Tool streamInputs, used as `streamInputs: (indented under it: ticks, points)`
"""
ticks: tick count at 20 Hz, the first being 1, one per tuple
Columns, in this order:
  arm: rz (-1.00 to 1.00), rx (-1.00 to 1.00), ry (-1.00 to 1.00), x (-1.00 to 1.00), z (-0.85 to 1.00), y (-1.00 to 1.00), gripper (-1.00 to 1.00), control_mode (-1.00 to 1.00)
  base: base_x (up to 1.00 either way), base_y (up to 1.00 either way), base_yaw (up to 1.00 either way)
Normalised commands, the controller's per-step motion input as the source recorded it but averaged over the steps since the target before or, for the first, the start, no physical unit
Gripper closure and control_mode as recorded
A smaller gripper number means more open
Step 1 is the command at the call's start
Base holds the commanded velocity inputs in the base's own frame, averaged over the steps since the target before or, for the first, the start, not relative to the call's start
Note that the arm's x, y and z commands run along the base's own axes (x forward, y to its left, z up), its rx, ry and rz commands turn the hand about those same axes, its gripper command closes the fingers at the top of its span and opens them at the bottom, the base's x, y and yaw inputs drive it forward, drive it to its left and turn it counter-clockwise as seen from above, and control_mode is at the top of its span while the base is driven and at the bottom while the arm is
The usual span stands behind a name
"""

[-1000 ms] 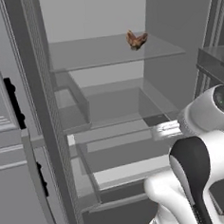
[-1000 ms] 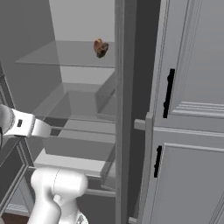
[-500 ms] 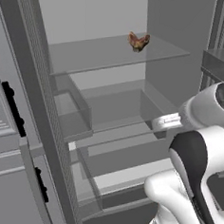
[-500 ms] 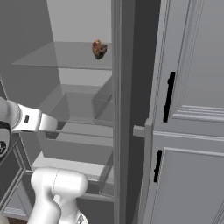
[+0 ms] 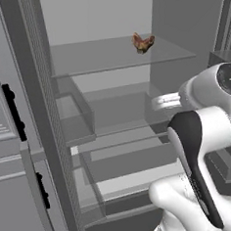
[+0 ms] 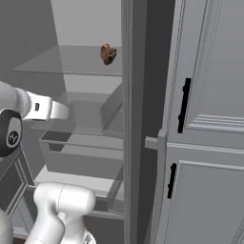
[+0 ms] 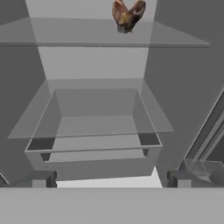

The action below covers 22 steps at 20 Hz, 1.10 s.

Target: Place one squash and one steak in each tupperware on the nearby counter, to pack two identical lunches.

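One steak, a dark reddish-brown chunk, lies near the right back of the upper glass shelf inside the open fridge. It also shows as the steak in the right base view and as the steak at the top of the hand view. My gripper is open, nothing between its fingertips, and it points into the fridge well below and in front of the steak. The squash, the tupperware and the counter are out of view.
Below the steak's shelf sits a clear drawer bin under a second glass shelf. The fridge's centre post and grey panelled doors with black handles stand to the right in the right base view. An opened door flanks the left.
My hand and forearm have risen from the lower drawer level toward the middle shelf. The steak has not moved.
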Motion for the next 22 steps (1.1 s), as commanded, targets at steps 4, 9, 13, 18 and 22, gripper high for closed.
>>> streamInputs:
  ticks: [4, 9, 13, 18, 22]
  points:
    - [0.00, 0.00, 0.00, 0.38, 0.49, -0.03, -1.00, -1.00, 0.00, 0.00, 0.00]
    - [-0.01, 0.08, 0.00, 0.31, 0.60, -0.07, -1.00, -1.00, 0.00, 0.00, 0.00]
    - [-0.04, 0.11, 0.01, 0.28, 0.11, -0.16, -1.00, -1.00, 0.00, 0.00, 0.00]
    - [-0.13, 0.02, -0.05, 0.38, 0.00, -0.31, -1.00, -1.00, 0.00, 0.00, 0.00]
    - [-0.11, 0.00, -0.15, 0.54, 0.09, -0.30, -1.00, -1.00, 0.00, 0.00, 0.00]
